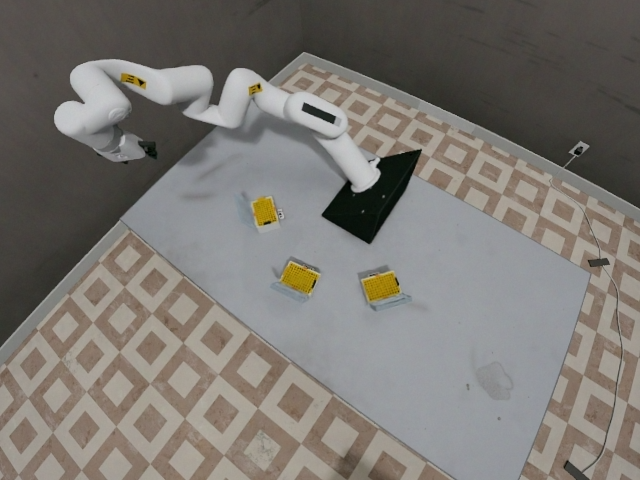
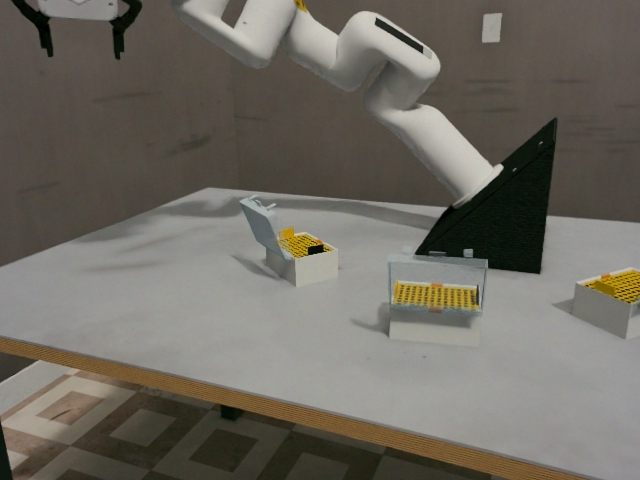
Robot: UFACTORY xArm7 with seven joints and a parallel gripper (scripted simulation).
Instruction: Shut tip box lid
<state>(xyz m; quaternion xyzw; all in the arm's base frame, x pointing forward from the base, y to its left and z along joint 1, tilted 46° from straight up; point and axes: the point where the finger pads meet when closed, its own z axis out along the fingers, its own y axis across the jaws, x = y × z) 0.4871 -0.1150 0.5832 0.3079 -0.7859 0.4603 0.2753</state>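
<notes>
Grey bench top [image 1: 423, 330] carries our black wedge-shaped arm mount [image 2: 516, 227] and three white tip boxes with yellow racks, lids all raised: one [image 2: 305, 263] nearest the gripper, one [image 2: 436, 322] central, one [image 2: 607, 304] at the right. We cannot tell which is TB2. Our black two-finger gripper [image 2: 82, 36] hangs high beyond the bench's edge, jaws released, holding nothing.

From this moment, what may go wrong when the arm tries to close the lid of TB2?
1. All three boxes look alike and their labels are too small to read, so the arm may pick the wrong one, such as the far box.
2. The boxes are loose; a push on the middle box may slide or tip it.
3. The open gripper hangs far away, high off the bench.
</notes>
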